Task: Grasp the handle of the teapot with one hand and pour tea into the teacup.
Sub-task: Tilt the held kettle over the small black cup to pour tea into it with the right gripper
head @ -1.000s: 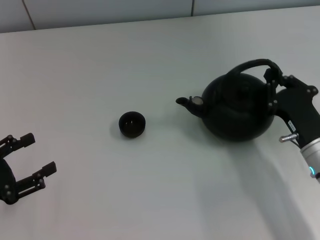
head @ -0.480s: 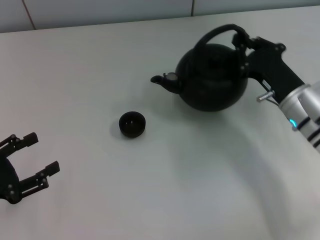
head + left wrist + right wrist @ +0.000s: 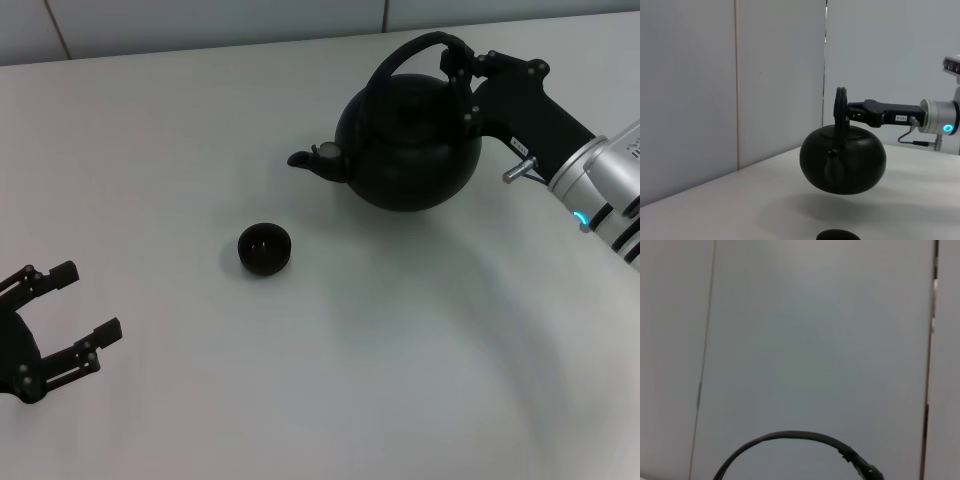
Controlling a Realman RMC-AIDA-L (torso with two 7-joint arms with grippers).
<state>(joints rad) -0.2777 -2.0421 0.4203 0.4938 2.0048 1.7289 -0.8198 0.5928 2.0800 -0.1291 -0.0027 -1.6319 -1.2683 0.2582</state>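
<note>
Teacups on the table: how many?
1. The tiny round black handleless teacup sits alone on the white table, below and left of the lifted matte-black teapot's spout; its rim also shows in the left wrist view. None look hidden.

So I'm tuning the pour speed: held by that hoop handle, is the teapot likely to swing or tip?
Probably some swing: the right gripper grips the handle off-centre, with the round teapot hanging clear of the table. It looks heavy for its size, so tilt slowly. The teacup is small, so it could spill over.
</note>
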